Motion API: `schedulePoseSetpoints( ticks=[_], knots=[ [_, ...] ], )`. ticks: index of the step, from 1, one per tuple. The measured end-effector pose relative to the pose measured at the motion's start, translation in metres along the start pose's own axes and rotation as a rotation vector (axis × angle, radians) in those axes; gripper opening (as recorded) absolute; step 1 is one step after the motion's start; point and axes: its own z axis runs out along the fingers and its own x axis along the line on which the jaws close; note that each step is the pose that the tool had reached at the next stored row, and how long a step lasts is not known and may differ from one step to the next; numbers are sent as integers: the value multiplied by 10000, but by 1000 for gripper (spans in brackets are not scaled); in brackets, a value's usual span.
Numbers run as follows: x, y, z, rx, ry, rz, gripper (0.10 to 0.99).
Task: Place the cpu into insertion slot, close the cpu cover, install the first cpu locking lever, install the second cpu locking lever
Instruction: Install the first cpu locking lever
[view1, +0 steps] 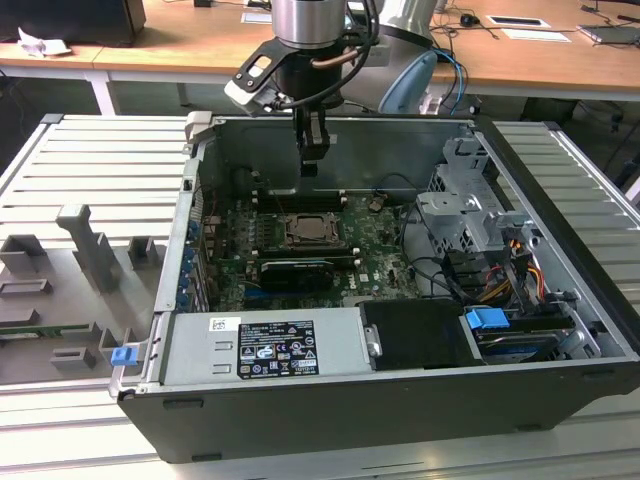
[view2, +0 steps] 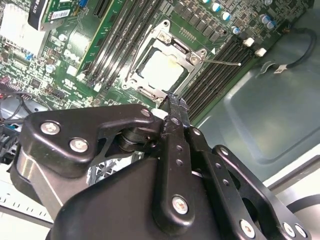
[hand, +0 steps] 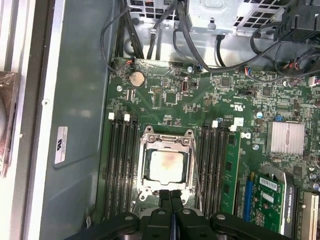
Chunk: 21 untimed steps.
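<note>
From the exterior view's left: one grey fixture tray (view1: 95, 255), one open computer case (view1: 400, 440), one drive cage (view1: 470, 205). One cpu (hand: 166, 166) sits in the one insertion slot (hand: 142, 167), with one cpu cover (hand: 167, 142) flat around it. My arm hangs straight down, and my claw (view1: 308, 168) is pressed together, empty, well above the cover.

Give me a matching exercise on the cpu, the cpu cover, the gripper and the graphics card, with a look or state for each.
1 cpu
2 cpu cover
3 gripper
4 graphics card

A shut, holding nothing
B long and black
C pale square top, showing through a window
D silver frame lying flat

Pairs: 1-C, 2-D, 3-A, 4-B
</note>
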Motion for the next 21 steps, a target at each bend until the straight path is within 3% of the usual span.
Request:
schedulePoseSetpoints(
  ticks=[6, 10, 21],
  knots=[
    [-15, -2, 0, 1, 5, -108, 106],
    [-16, -1, 0, 2, 47, -888, 106],
    [-16, -1, 0, 6, 121, -2304, 106]
  ],
)
